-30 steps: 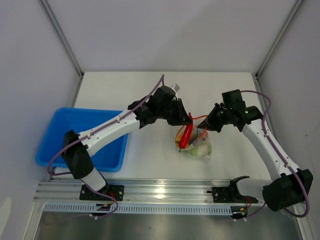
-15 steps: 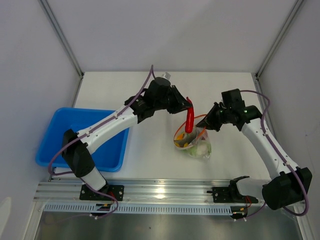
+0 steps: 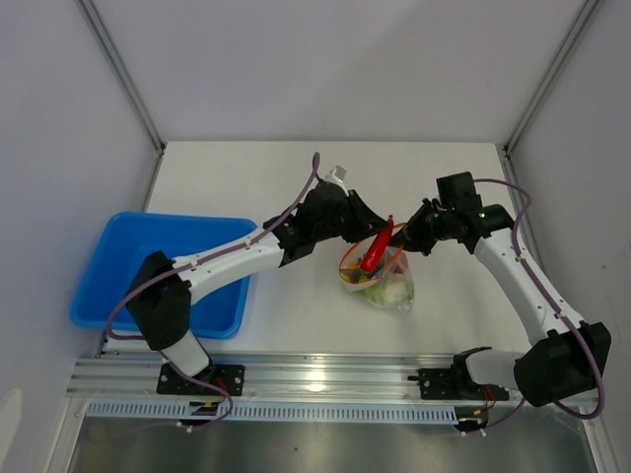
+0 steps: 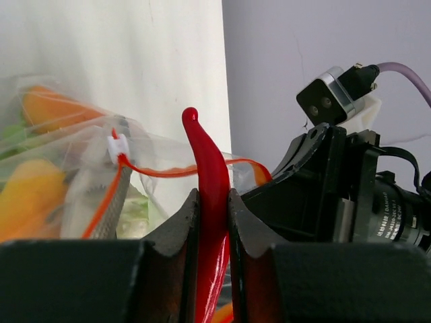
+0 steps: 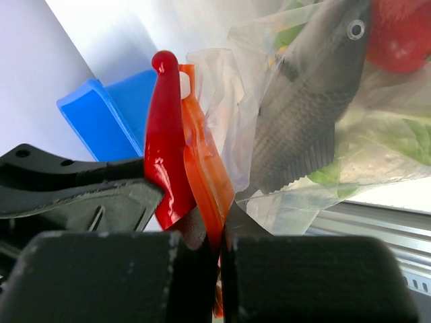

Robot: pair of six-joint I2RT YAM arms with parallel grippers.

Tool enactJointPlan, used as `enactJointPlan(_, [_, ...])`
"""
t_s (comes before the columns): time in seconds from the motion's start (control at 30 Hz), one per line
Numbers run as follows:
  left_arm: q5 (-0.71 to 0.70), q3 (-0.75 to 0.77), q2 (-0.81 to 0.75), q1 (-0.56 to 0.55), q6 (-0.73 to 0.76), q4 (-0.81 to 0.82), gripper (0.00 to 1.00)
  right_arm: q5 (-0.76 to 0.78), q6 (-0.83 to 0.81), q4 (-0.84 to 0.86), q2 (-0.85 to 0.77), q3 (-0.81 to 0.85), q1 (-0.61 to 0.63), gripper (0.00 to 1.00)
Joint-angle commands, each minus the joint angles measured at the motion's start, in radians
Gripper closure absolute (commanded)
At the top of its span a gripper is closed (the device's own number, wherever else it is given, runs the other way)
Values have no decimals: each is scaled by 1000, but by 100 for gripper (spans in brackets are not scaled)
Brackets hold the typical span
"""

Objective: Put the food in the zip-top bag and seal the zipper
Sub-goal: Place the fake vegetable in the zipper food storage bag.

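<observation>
The white surface (image 3: 246, 182) carries everything, with the shallow blue plastic tray (image 3: 113, 261) off to its left, well apart from the work. Near the middle hangs the small clear crinkly zip-top bag (image 3: 392, 291), its mouth up and its belly resting on the surface. Most of the food is already inside: through the film you can see a grey toy fish (image 5: 303, 114), a red-orange fruit (image 5: 404, 33), green leafy bits (image 5: 404, 138) and a yellow lemon-like piece (image 4: 27, 195). Your right hand (image 3: 407, 236) is pressed together on the bag's rim, pinching the thin red zipper strip (image 5: 202, 168) and holding that side of the mouth lifted. Your left hand (image 3: 373, 239) is closed on the glossy red toy chili (image 3: 371, 258), gripping it near its thin tip. The thicker end sits over the opening, just beside the strip; whether it has passed the rim you cannot tell. Treat the chili as light, hard and probably slippery, so let it go only when it is well inside the mouth. The bag is soft and nearly weightless and will likely slump or skid if freed. Take hold of it by the stiffer zipper strip, not the film. For sealing, one hand should anchor an end of the strip near the small white slider (image 4: 118, 143).
</observation>
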Motion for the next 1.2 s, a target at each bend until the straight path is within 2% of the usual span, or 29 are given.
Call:
enactJointPlan(0.0, [-17,-79,-42,-17,34,194,99,-43,55,76,-50,10,-1,100])
enactJointPlan(0.07, [-2,-83,-44,-15,127,239,100,-44,57,73,-59,10,-1,100])
enactJointPlan(0.13, [7,-71,-50,-15,148,236,99,-46,52,66,-59,13,-1,100])
enactJointPlan(0.2, [-8,-28,-59,-15,198,178,99,-43,48,51,-59,19,-2,100])
enactJointPlan(0.23, [-16,6,-61,-15,204,80,99,-38,40,49,-61,22,-2,100])
enactJointPlan(0.33, [-14,-4,-87,-15,224,70,99,-15,20,36,-65,36,-5,100])
enactJointPlan(0.43, [-13,5,-115,-6,250,-19,99,-7,6,30,-58,36,-12,100])
enactJointPlan(0.67, [26,250,-96,57,298,-414,99,13,-50,31,-48,26,-16,100])
enactJointPlan(0.7, [47,337,-76,77,295,-469,99,14,-57,31,-48,28,-16,100])
enactJointPlan(0.83, [130,439,-33,129,267,-655,99,14,-89,30,-39,39,-16,100])
enactJointPlan(1.0, [219,437,-36,129,243,-780,99,13,-136,28,-30,45,-16,100])
enactJointPlan(1.17, [314,402,-50,59,234,-829,99,13,-172,43,-19,48,-18,100])
